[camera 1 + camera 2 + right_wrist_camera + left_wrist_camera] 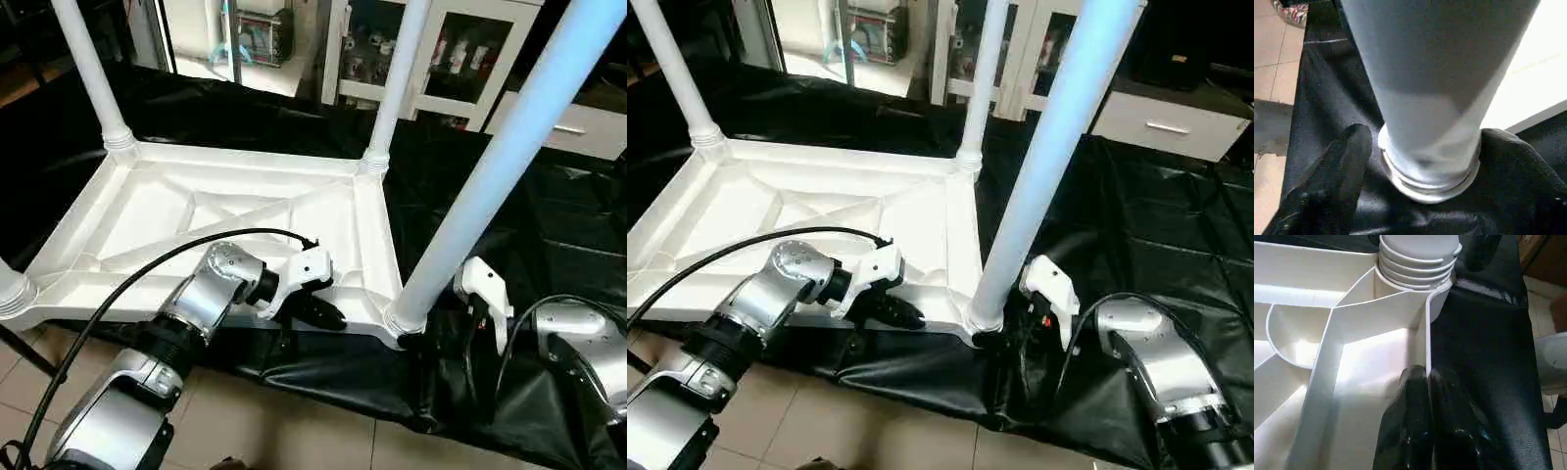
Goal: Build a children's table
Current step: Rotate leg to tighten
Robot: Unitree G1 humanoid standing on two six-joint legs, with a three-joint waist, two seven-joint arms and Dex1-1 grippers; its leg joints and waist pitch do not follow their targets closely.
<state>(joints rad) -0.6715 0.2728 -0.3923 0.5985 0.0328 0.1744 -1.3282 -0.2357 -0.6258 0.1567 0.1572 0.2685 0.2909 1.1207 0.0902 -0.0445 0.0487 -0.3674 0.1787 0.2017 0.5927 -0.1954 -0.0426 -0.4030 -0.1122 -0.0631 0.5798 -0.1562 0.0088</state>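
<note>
The children's table lies upside down on black cloth. Its white top (225,211) shows the X-ribbed underside. White legs stand in the corner sockets: far left (93,69), far right (392,88), near right (490,186), and the foot of a near left one (10,289). My left gripper (1426,374) is shut on the thin near rim of the top, close to the near right socket (1418,264). My right gripper (1425,142) straddles the foot of the near right leg, open, one black finger (1347,166) on each side, close to its collar.
The black cloth (549,225) covers the work surface and hangs over its near edge above a tiled floor (294,421). A black cable (118,299) arcs over my left forearm. White cabinets (460,59) and a drawer unit (1176,122) stand behind.
</note>
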